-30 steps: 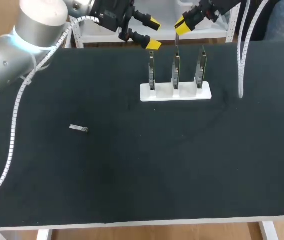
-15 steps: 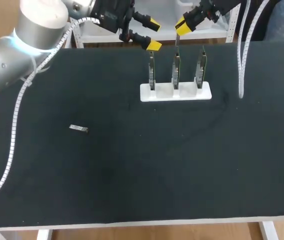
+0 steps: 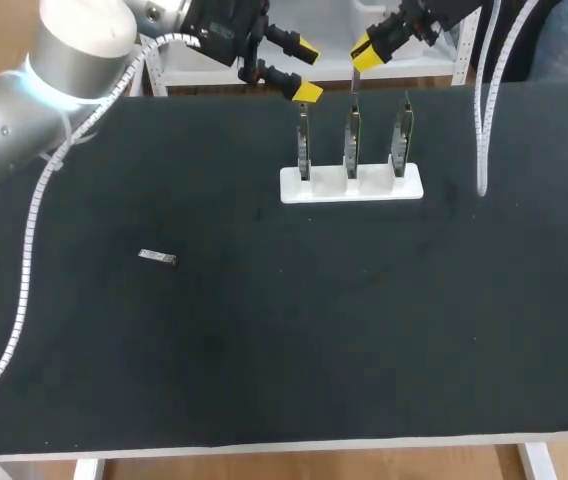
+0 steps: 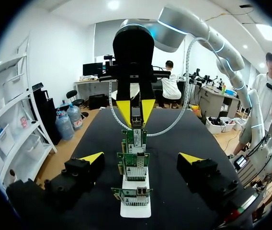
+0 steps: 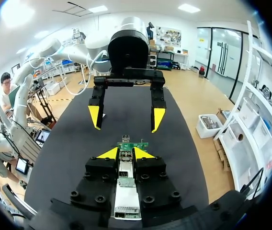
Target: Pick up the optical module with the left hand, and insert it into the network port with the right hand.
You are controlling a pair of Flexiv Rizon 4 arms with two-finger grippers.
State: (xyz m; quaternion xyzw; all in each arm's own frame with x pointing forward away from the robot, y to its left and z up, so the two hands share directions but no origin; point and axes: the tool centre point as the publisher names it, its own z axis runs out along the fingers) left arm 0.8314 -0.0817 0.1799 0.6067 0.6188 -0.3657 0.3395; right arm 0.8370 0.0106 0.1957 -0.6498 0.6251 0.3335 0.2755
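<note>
Head view: shows the right gripper [image 3: 362, 55] at the far edge of the table [image 3: 264, 350], closed on a thin module [image 3: 353, 88] hanging just above the middle of three cards [image 3: 351, 140] standing upright in a white holder [image 3: 309, 190]. Shows the left gripper [image 3: 308, 68] just beside it, above the leftmost card, jaws wide and holding nothing. Shows also a small metal piece [image 3: 157, 258], likely a second module, lying flat on the table well apart from the holder. Left wrist view: looks along the row of cards [image 4: 135, 165] between its own wide-spread fingers [image 4: 93, 158]; finds the right gripper [image 4: 136, 108] beyond, yellow tips pinching the module [image 4: 136, 116] from both sides over the row; no telling from here above which card. Right wrist view: confirms the grip, tips narrow and pressed on the module [image 5: 125, 173], silver-bodied, a card's green edge [image 5: 132, 145] just ahead, the left gripper [image 5: 126, 118] open beyond. On handling, as a judgement: looks light and rigid, a smooth metal shell apt to slip or twist in a two-finger pinch, probably delicate at the connector end. Best held on the flat long sides toward the rear, leaving the front free for insertion and keeping it square to the card to avoid jamming.
</note>
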